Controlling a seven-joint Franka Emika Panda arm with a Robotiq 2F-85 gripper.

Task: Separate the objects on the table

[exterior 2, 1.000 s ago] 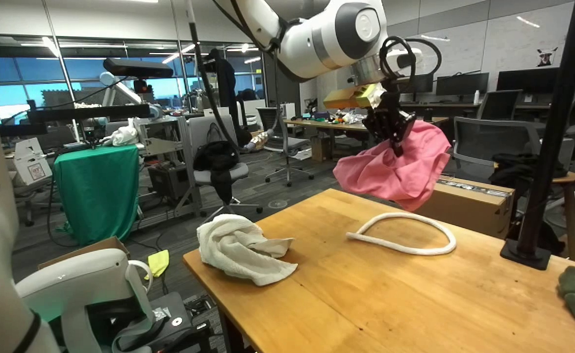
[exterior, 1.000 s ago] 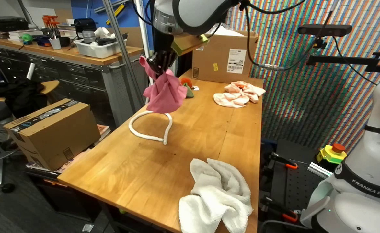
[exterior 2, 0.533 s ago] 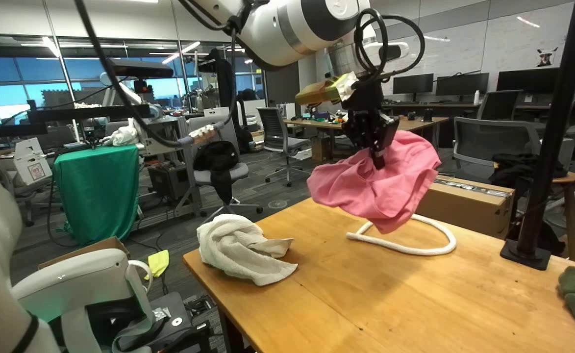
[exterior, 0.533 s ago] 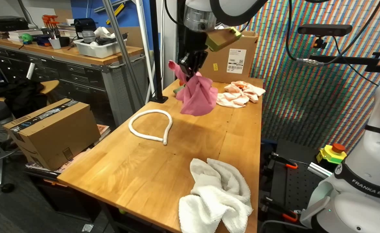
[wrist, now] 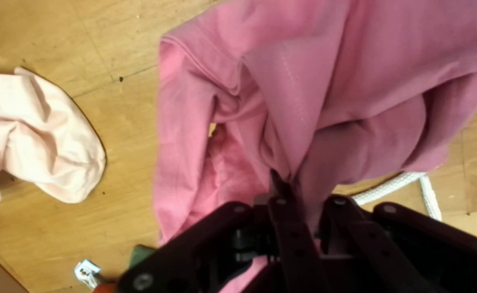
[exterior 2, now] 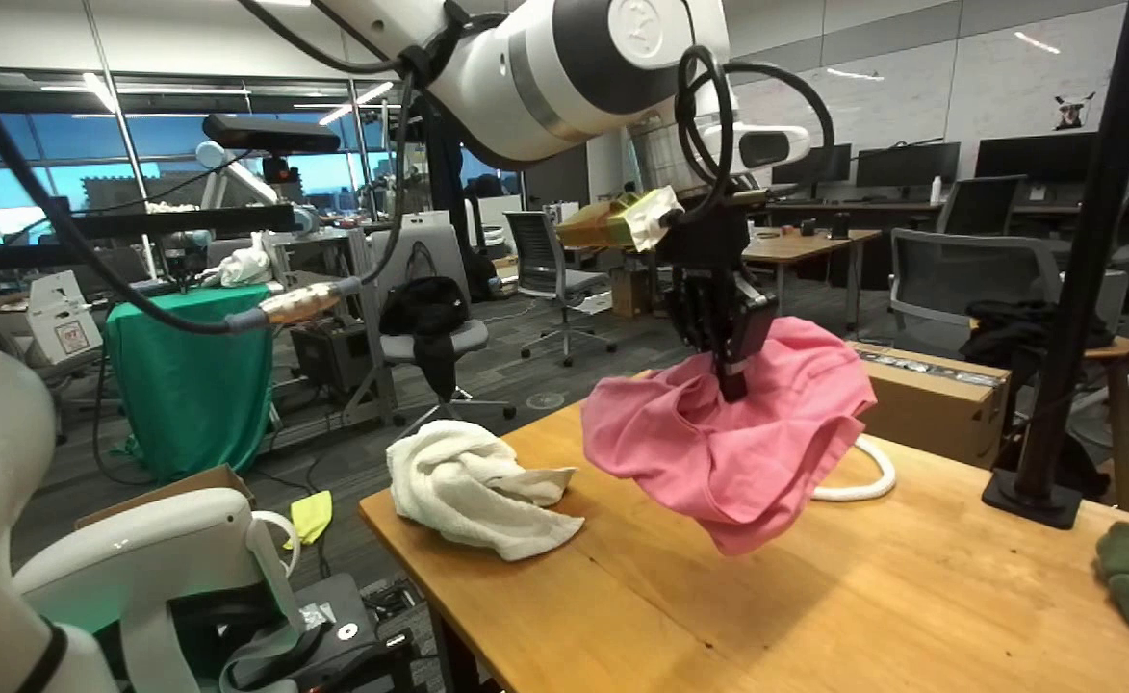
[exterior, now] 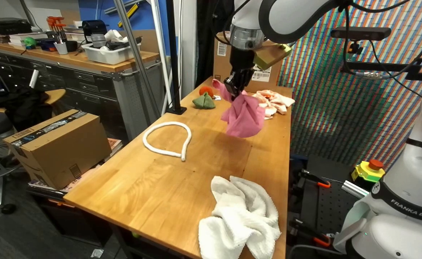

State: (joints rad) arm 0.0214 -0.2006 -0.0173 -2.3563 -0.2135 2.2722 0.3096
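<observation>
Wooden boards make up the bench (exterior: pixel 135 172), which runs back to a cardboard box (exterior: pixel 222 70) in an exterior view; over it the tool (exterior: pixel 234 95) holds a gathered pink cloth (exterior: pixel 247 118), with a looped white rope (exterior: pixel 164 152), a peach cloth (exterior: pixel 281 102), a white towel (exterior: pixel 241 219), and a green item (exterior: pixel 204 102) near an orange item (exterior: pixel 206 90) lying about. In an exterior view, with a black post (exterior 2: pixel 1079 279) standing at the bench's edge, the pink cloth hangs seemingly clear of the wood and hides part of the white rope. In the wrist view the fingers (wrist: pixel 291 228) are drawn together on a fold of it, the peach cloth well apart. I judge the step in hand to be carrying the pink cloth to its own spot; next calls for lowering it onto bare wood away from its neighbours, then releasing and lifting without snagging a fold.
</observation>
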